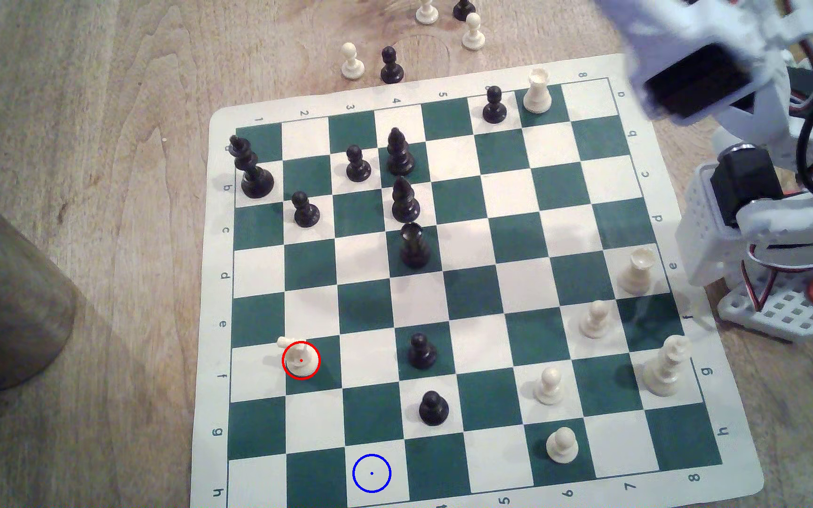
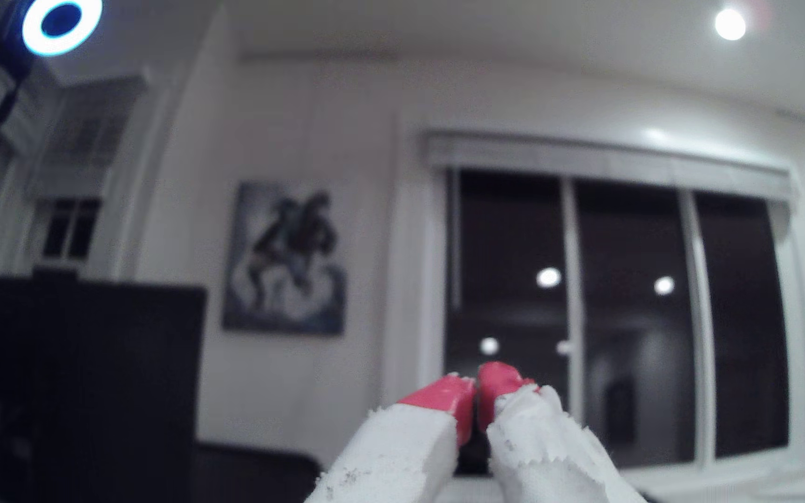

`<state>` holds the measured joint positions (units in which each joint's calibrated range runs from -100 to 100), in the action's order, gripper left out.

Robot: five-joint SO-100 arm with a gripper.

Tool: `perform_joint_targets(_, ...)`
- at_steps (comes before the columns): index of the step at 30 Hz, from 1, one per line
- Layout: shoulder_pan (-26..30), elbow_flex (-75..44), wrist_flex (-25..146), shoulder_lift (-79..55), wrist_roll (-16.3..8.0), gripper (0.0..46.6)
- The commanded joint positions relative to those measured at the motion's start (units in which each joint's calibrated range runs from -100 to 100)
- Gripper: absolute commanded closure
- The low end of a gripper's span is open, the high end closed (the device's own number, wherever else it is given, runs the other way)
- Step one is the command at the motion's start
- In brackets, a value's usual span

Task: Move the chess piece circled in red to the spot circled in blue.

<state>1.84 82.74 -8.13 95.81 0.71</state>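
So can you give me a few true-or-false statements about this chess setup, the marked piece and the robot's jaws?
1. The short cream-white plastic chess piece ringed in red stands on a green square. True.
2. The cream-white square marked by the blue circle already holds a piece. False: it is bare.
3. The red-tipped gripper has its jaws closed together with nothing between them. True.
4. The wrist view looks down at the green-and-white chessboard mat. False: it faces a wall and dark windows.
5. Every piece is on the board. False: a few stand on the wooden table beyond it.
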Motion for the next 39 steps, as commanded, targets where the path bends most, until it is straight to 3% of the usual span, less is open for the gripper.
perform_joint_targets(1, 0.46, -11.39, 15.66, -7.86, 0.83, 46.4)
perform_joint_targets(8, 4.45, -24.44, 22.71, -30.7, -0.2, 46.4)
perform_joint_targets(12, 5.23, -39.04, 33.27, -44.71, -3.13, 46.4)
perform_joint_targets(13, 5.31, -44.21, 36.96, -50.14, -4.93, 46.4)
perform_joint_targets(18, 5.78, -58.08, 52.03, -63.55, -10.01, 46.5)
perform_joint_targets(21, 6.33, -63.06, 58.17, -67.63, -11.67, 46.5)
perform_joint_targets(25, 7.03, -65.97, 61.94, -72.21, -12.36, 46.4)
perform_joint_targets(29, 9.07, -64.7, 61.53, -75.18, -13.04, 35.0)
perform_joint_targets(31, 10.48, -65.42, 58.99, -78.92, -13.97, 33.0)
perform_joint_targets(39, 8.75, -69.05, 54.73, -93.01, -13.48, 32.5)
